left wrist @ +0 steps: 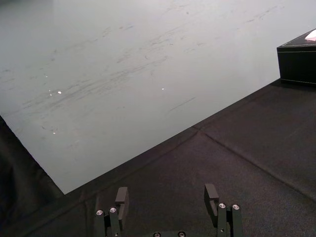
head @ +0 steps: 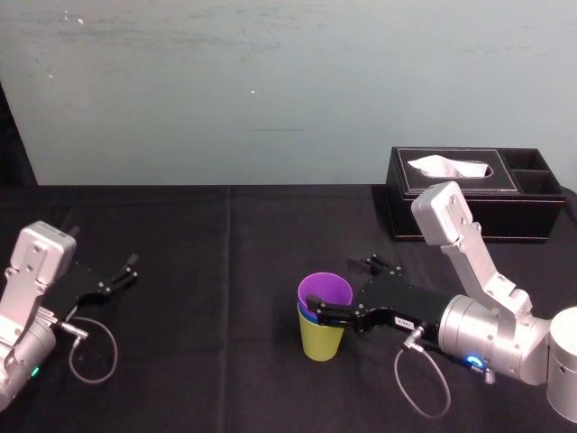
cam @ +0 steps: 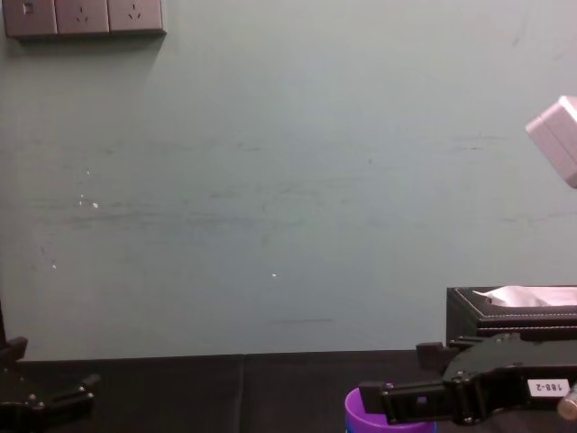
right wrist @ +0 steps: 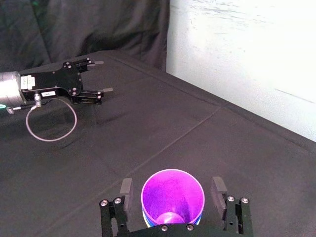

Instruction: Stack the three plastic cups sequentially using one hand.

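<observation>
**Stack of three cups [head: 321, 338] between the spread fingers of the right gripper [head: 330, 287]**

Closest to the robot, on its right, the right gripper reaches in toward the middle of the black-clothed table [head: 225, 271]. Its black body carries a small white label [head: 403, 322]. Its fingers are wide apart, one on each side of the top of the stack. In the right wrist view a narrow gap separates each finger from the rim, so it grips nothing.

The stack stands upright a little right of the table's centre. The yellow-green cup [head: 321, 343] is at the bottom, on the cloth. The blue cup [head: 305, 316] sits inside it and shows as a thin band. The purple cup [head: 325, 290] is innermost and highest, its glossy round mouth open upward. The cups are smooth and tapered.

Far to the left, the left gripper [head: 131, 270] lies low over the cloth, well apart from the cups, its fingers open and empty. Farther back on the right, a black tissue box [head: 469, 203] stands near the pale wall [head: 270, 90].
</observation>
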